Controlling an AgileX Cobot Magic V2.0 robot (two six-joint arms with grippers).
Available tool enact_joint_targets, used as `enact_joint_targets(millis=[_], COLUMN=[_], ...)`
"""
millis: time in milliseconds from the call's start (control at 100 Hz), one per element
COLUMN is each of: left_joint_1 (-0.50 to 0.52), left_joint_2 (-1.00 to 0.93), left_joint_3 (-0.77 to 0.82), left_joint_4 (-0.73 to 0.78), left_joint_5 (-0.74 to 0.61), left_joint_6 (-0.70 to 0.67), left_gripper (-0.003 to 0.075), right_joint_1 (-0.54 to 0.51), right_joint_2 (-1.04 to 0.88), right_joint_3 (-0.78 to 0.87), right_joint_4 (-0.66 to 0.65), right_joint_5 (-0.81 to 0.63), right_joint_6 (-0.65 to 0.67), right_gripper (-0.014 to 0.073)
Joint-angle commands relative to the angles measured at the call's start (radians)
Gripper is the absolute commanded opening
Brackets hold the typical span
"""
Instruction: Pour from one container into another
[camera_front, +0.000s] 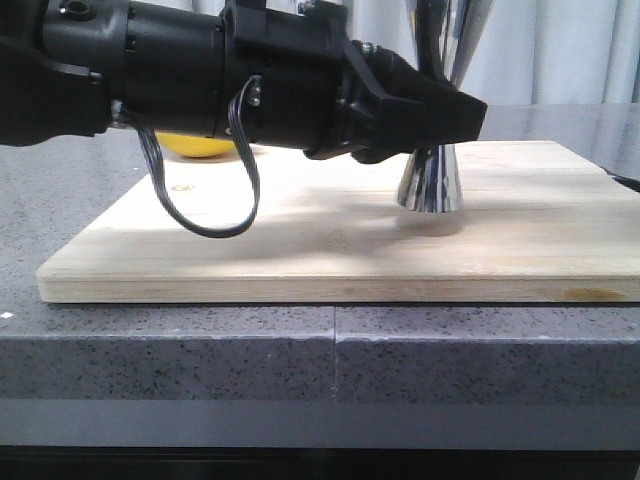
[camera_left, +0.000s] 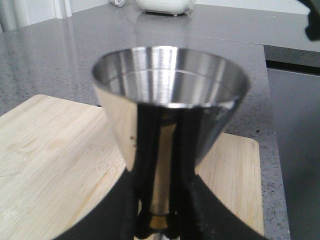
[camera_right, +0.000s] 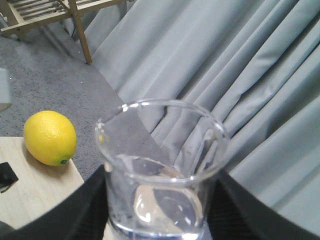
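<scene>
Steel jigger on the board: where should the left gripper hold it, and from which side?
Grip the jigger at its narrow waist, coming in level from the robot's left, as the left gripper is placed. The hourglass flare above and below that neck should keep it from slipping through the fingers.

My black left gripper (camera_front: 440, 125) holds the mirror-bright steel jigger (camera_left: 170, 105); nearby, pale wooden board (camera_front: 300, 240), yellow lemon (camera_right: 50, 137), speckled grey counter (camera_front: 200, 350).

Jigger (camera_front: 430, 180) on board (camera_front: 300, 240), lemon (camera_front: 200, 146) behind
</scene>
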Motion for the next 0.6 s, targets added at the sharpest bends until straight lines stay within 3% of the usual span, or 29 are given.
enact_joint_targets(millis=[0,590], left_joint_1=[-0.008,-0.006], left_joint_2=[-0.058,-0.058], left_joint_3=[-0.022,-0.022], left_joint_4=[-0.038,-0.038], left_joint_5=[-0.079,-0.079], left_joint_6=[-0.007,-0.007], left_gripper=[-0.0021,-0.0021], right_joint_1=[-0.001,-0.001], right_joint_2=[-0.031,-0.031], right_joint_3=[-0.05,-0.06], right_joint_4=[0.005,-0.062], right_joint_5=[-0.05,-0.012], right_joint_6=[-0.011,-0.011], right_gripper=[0.0346,0.0346])
